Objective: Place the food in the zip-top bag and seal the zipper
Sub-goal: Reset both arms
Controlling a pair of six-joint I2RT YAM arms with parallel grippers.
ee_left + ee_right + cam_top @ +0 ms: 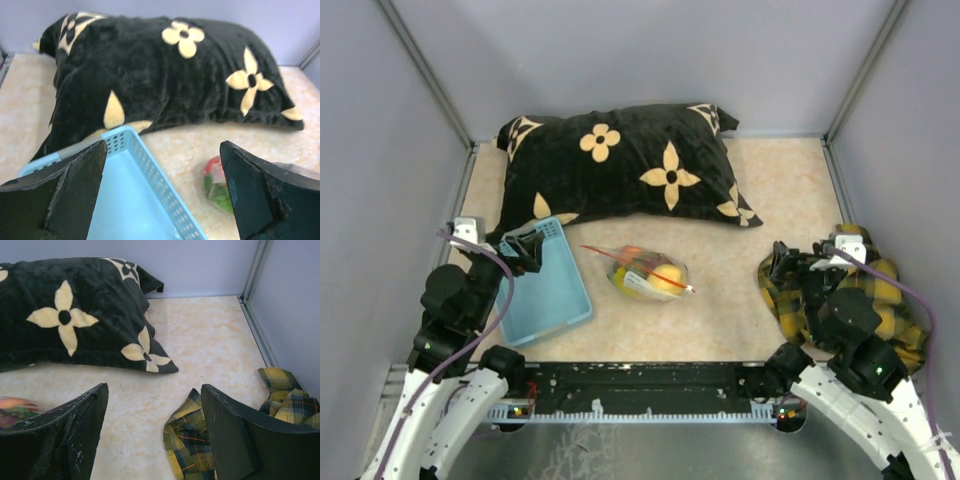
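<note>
Zip-top bag (645, 272): flat on the table (770, 190), centred between both arms, food (665, 278) visible inside. Zipper (603, 252): red strip slantwise across the middle of the bag, from far left to near right; sealed or not, cannot tell. Left end of the bag near the right rim of the blue basket (545, 295), not touching. Bare table to the right of the bag, up to the plaid cloth (895, 300) by the right wall.

Left fingers (75, 185): spread wide, holding nothing, above the basket's far corner, close to the pillow's near edge.

Right fingers (235, 435): spread wide, holding nothing, above the cloth's left edge, well apart from the bag.
</note>
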